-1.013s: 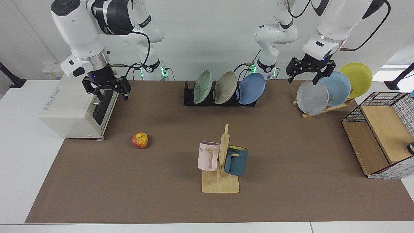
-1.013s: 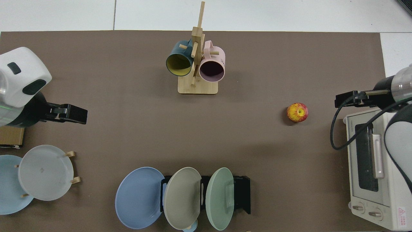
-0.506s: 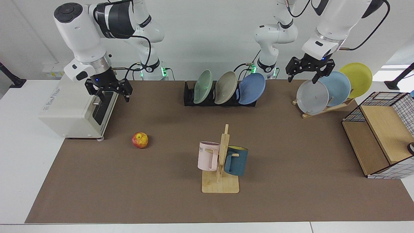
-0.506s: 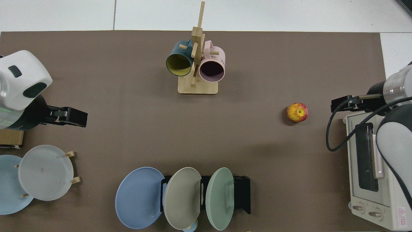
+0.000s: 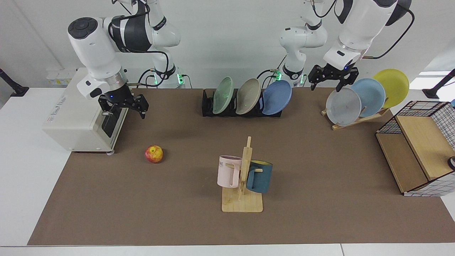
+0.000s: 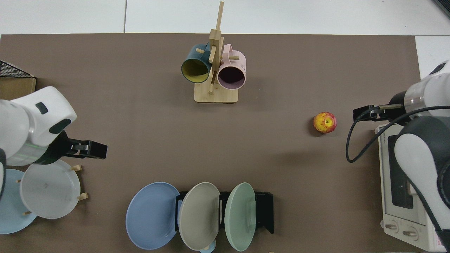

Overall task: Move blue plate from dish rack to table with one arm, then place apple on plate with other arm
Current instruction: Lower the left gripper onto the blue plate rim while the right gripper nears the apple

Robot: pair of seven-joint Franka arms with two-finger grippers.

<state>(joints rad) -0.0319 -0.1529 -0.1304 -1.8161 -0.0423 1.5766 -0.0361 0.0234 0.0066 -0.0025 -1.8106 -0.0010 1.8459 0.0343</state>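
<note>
The blue plate (image 5: 277, 97) (image 6: 153, 215) leans in the end slot of the black dish rack (image 5: 209, 106) (image 6: 264, 211), at the end nearer the wooden stand. The red-and-yellow apple (image 5: 154, 154) (image 6: 325, 122) lies on the table's brown mat (image 5: 320, 160). My left gripper (image 5: 327, 85) (image 6: 94, 150) hangs open and empty, high above the mat between the rack and the wooden plate stand. My right gripper (image 5: 124, 111) (image 6: 364, 113) is open and empty in front of the toaster oven, behind and above the apple.
A green and a beige plate share the rack. A wooden stand (image 5: 355, 119) holds grey, sky-blue and yellow plates. A mug tree (image 5: 243, 177) with a pink and a dark blue mug stands mid-table. A toaster oven (image 5: 78, 117) and a wire-and-wood shelf (image 5: 419, 149) flank the mat.
The left gripper has shifted a little closer to the grey plate. The right gripper has come down a little by the toaster oven. Plates and apple are unmoved.
</note>
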